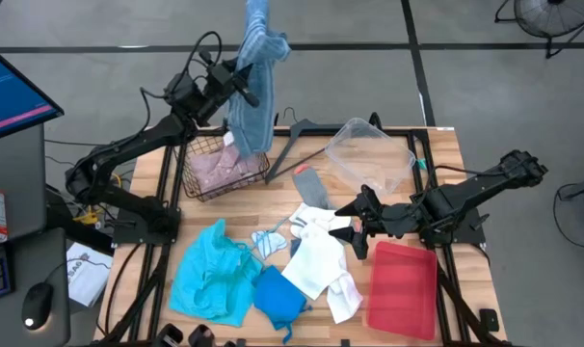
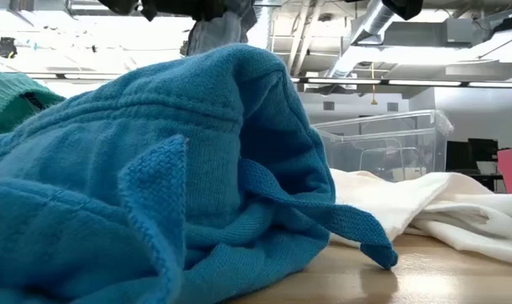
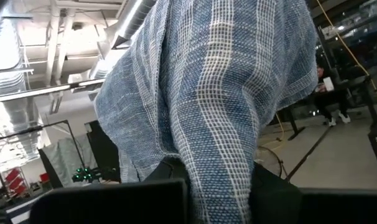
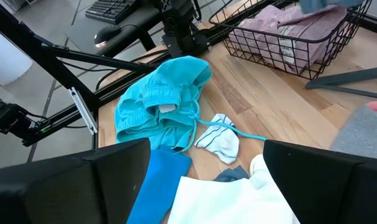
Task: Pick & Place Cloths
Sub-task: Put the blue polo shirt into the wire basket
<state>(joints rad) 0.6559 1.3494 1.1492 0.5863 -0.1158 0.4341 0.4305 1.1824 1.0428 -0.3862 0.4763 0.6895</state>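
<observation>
1. High view: your left gripper (image 1: 242, 85) is raised over the far side of the table, pinched shut on the blue-and-white striped woven cloth (image 1: 252, 101). The cloth hangs limp below the gripper, its lower part draped over the dark wire basket (image 1: 225, 172), which already has a pink fabric garment (image 1: 215, 166) in it. Limp and light as it is, it should fall wherever you release it. The left arm reaches up and forward, wrist high.
2. Same view: your right gripper (image 1: 358, 224) is raised, its fingers spread apart, well above the edge of the white soft garment (image 1: 318, 258). A flat red plastic tray (image 1: 402, 287) lies to its near side, a clear plastic tub (image 1: 369, 154) to its far side. The right forearm lies nearly level.
3. Low view: a bright blue knitted cloth (image 2: 155, 177) fills the foreground, so little of the arms can be read here; they are probably the dark shapes at the top.
4. Left wrist view: the striped cloth is bunched between the fingers (image 3: 170, 180), held by a fold.
5. Right wrist view: ahead of the open fingers (image 4: 114, 168) lie a turquoise crumpled garment (image 4: 160, 102) and a small white sock-like rag (image 4: 219, 142). All are soft; pinch a raised fold, not a flat edge.
</observation>
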